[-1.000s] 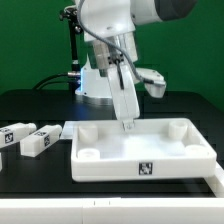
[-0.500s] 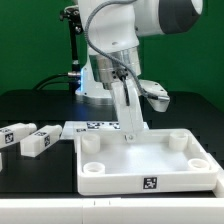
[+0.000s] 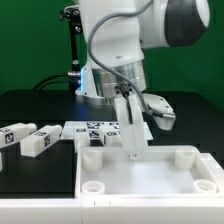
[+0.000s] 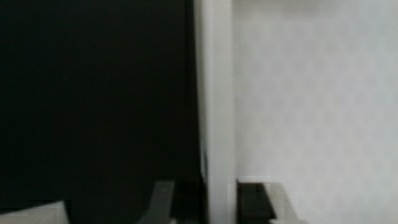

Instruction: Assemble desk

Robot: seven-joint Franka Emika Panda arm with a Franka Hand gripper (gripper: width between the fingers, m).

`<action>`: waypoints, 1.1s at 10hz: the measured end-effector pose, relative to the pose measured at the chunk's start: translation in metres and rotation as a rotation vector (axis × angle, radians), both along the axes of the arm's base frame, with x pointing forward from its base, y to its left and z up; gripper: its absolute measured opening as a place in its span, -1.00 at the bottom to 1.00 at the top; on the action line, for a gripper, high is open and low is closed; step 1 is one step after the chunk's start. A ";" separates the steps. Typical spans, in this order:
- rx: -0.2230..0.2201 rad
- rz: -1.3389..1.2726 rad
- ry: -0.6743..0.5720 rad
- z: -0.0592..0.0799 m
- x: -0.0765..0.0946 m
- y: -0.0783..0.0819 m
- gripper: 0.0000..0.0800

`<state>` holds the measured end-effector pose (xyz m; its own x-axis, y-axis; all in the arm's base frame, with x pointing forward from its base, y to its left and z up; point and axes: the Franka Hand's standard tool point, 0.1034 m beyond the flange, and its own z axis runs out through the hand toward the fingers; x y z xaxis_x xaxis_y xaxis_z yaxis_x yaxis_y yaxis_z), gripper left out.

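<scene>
We find the desk's tabletop [image 3: 165,172] lying flat with its round sockets facing up. It sits directly under the pincer [image 3: 133,153] and spreads from it toward the camera and out to the exterior view's right, where its end is in view. Its long axis runs across the exterior view. The pincer stands on the rear wall [image 4: 217,100], closer to the corner on the exterior view's left than to the far one. In the wrist view that wall shows as a pale strip between the two fingers [image 4: 164,198], with the black table [image 4: 89,100] on one side and the tabletop's white floor on the other. The picture is soft and we cannot see the pads touch, but we read the pincer as clenched on the wall. Since most of the tabletop lies to one side of this hold, we judge that any slide will tend to swing it about the grip. Just behind the pincer lies the marker board [image 3: 95,128]. Two loose legs [image 3: 38,143] rest beside it, to the exterior view's left.
</scene>
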<state>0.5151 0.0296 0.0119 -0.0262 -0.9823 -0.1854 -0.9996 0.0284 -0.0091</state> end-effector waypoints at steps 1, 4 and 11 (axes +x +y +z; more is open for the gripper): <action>-0.015 -0.021 -0.001 0.000 0.001 0.000 -0.86; -0.040 -0.002 -0.003 0.000 0.001 0.000 -0.86; 0.006 0.258 -0.032 0.042 -0.006 0.016 0.55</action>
